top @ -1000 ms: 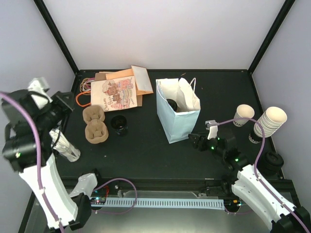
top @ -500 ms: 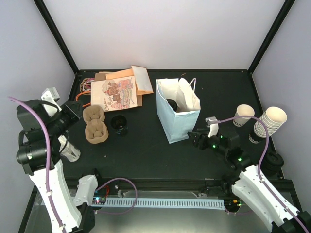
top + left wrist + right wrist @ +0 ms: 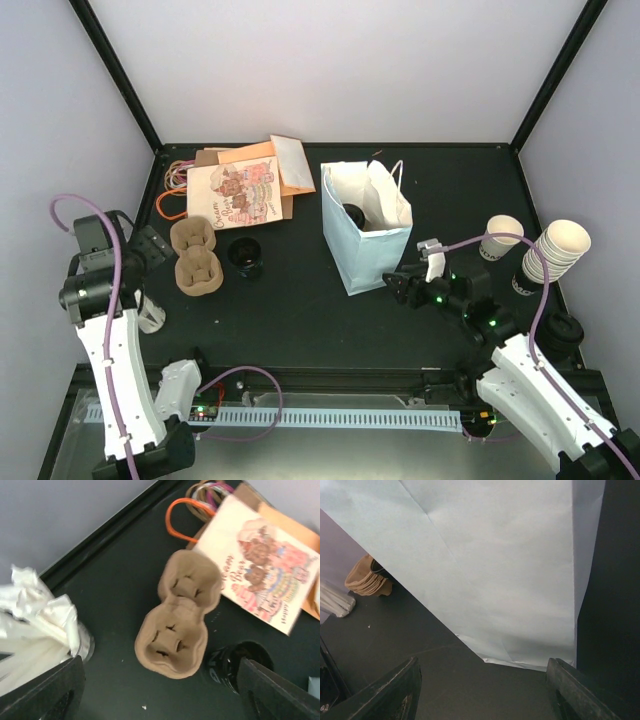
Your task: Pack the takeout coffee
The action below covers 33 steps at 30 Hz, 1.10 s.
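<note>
Inside the upright pale blue paper bag [image 3: 366,248] shows a black disc [image 3: 353,214], which I take for the takeout coffee's lid. A second black glossy round thing [image 3: 245,255] [image 3: 234,661], pale letters on its side, stands just right of the brown pulp carrier [image 3: 197,257] [image 3: 181,614]. My left gripper [image 3: 150,246] [image 3: 160,700] hangs open over the table left of the carrier, nothing between its fingers. My right gripper [image 3: 396,286] [image 3: 481,695] is open, low, facing the bag's [image 3: 485,565] right wall, apart from it.
Flat printed paper bags [image 3: 240,185] lie at the back left. A glass of white wrappers [image 3: 146,312] [image 3: 37,630] stands by the left arm. A single cream cup [image 3: 501,236], a cup stack [image 3: 556,250] and black lids [image 3: 562,333] line the right edge.
The left arm has dropped from high up and swung toward the carrier, and its jaws have opened. The right gripper has crept slightly toward the bag.
</note>
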Motion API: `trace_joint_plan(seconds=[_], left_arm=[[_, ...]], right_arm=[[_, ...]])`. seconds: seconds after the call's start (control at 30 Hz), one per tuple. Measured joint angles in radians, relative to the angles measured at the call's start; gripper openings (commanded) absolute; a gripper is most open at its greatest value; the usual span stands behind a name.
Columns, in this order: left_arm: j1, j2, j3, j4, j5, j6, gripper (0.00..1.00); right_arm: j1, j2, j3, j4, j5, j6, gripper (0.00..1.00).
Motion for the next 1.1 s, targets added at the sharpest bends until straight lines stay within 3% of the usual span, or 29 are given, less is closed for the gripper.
trace_joint_plan(seconds=[0.27,0.43,0.5,0.63,0.83,1.1], left_arm=[[-0.011,0.093,-0.058,-0.029,-0.205,-0.032,0.84],[-0.103,0.181,-0.062,-0.069,-0.357,-0.109,0.82],[-0.125,0.181,-0.078,-0.072,-0.396,-0.135,0.77],[-0.131,0.175,-0.106,-0.076,-0.449,-0.159,0.71],[-0.131,0.179,-0.109,-0.090,-0.500,-0.174,0.71],[-0.131,0.177,-0.131,-0.063,-0.528,-0.162,0.57]], right_arm=[[0.000,0.008,0.016,-0.016,0.000,-0.004,0.71],[0.000,0.062,0.034,-0.033,-0.005,-0.010,0.70],[0.000,0.082,0.051,-0.039,-0.008,-0.012,0.70],[0.001,0.098,0.078,-0.045,-0.014,-0.016,0.70],[0.001,0.122,0.095,-0.047,-0.024,-0.021,0.70],[0.001,0.134,0.098,-0.053,-0.033,-0.023,0.70]])
